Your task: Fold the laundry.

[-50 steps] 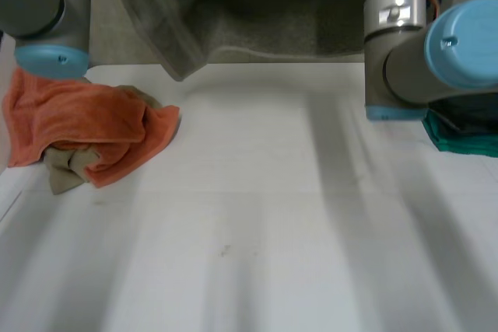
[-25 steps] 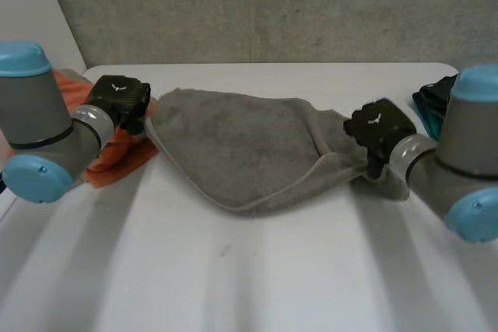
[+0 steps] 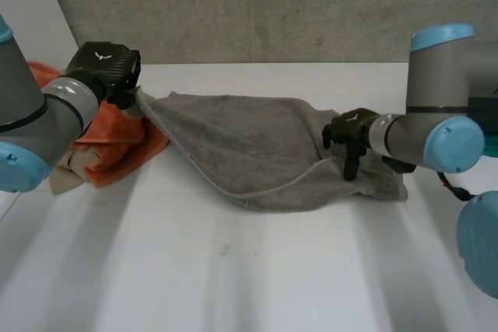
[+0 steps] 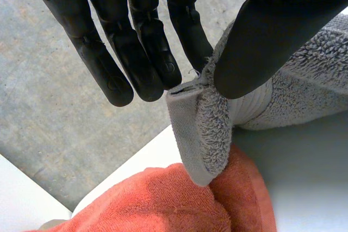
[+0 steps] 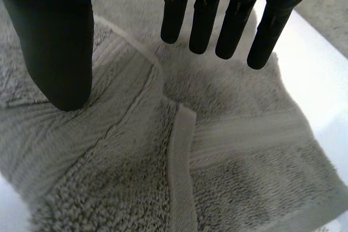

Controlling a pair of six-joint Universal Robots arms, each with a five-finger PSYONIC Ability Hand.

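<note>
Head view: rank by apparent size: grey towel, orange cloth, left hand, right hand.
1. grey towel, clearly the largest
2. orange cloth, partly hidden by the left arm
3. left hand and right hand: they look about alike, so I won't rank them

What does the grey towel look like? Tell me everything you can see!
The grey towel is fluffy terry cloth with a flat woven band and a hemmed edge. It lies loosely spread and rumpled across the white table, not neatly folded. The left hand pinches one corner between thumb and fingers and holds it up over the orange towel. The right hand is open, fingers straight, over the other end, where a hem folds across the cloth.
</note>
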